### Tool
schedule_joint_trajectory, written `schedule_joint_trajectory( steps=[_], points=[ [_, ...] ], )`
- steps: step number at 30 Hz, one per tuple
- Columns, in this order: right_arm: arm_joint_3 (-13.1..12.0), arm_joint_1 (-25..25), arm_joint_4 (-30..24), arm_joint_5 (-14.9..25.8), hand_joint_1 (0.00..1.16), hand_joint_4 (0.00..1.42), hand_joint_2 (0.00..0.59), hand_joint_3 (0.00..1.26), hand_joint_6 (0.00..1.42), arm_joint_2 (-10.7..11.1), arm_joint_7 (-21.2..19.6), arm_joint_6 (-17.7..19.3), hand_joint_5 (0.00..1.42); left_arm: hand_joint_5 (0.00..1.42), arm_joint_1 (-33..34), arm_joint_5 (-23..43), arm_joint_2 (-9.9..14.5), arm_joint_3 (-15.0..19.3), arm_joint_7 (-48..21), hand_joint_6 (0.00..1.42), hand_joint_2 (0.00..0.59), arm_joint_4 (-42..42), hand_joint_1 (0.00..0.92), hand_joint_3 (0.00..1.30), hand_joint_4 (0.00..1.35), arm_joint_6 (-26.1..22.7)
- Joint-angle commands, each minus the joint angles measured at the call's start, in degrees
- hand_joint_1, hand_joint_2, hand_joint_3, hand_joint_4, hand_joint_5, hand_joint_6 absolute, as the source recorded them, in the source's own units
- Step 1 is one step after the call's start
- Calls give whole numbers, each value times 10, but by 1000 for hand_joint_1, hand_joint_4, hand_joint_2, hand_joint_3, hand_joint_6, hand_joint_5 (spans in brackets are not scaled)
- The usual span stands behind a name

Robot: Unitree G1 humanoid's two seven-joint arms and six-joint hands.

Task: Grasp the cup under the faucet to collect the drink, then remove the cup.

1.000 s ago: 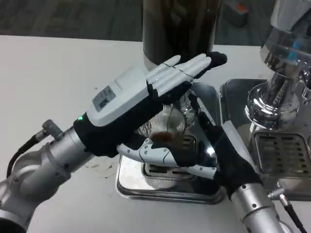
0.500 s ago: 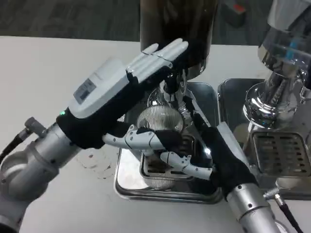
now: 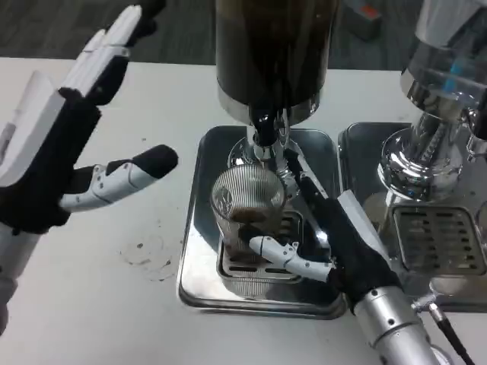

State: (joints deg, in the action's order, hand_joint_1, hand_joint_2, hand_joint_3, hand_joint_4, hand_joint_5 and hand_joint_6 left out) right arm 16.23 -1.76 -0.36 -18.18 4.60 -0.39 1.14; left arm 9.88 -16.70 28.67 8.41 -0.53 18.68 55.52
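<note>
At frame centre, the ribbed clear cup (image 3: 247, 204) sits on the steel tray (image 3: 194, 251) under the faucet (image 3: 264, 137). My right hand (image 3: 335, 247) is open around its lower wall. It looks light, slippery, spillable; grip low. My left hand (image 3: 57, 152), upper left, is spread, holding nothing.

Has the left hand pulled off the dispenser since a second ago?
Yes. The left hand has swung away to the picture's left, off the dispenser and cup, and now hangs open over the table.
</note>
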Motion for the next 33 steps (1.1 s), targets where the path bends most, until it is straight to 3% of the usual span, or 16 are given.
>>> schedule_joint_trajectory(
  steps=[1,6,16,20,33],
  points=[
    [1,-1,-2,3,707,0,209,0,0,-4,-1,12,0,113,-42,-4,7,14,12,49,151,19,0,56,0,-26],
    [3,-4,-7,1,707,0,209,0,0,-4,0,8,0,115,-87,-30,10,24,33,52,158,31,0,63,0,-44],
    [8,-10,-9,3,721,0,186,0,0,-2,7,6,0,118,-113,-69,6,-9,56,43,160,87,0,73,0,-55],
    [12,-11,-8,-5,803,0,181,0,0,-1,7,-5,0,118,-108,-69,10,-19,60,42,161,113,0,79,0,-58],
    [3,18,50,16,821,0,183,0,0,-27,2,14,0,118,-108,-63,18,-32,64,40,162,137,0,85,0,-57]
  ],
)
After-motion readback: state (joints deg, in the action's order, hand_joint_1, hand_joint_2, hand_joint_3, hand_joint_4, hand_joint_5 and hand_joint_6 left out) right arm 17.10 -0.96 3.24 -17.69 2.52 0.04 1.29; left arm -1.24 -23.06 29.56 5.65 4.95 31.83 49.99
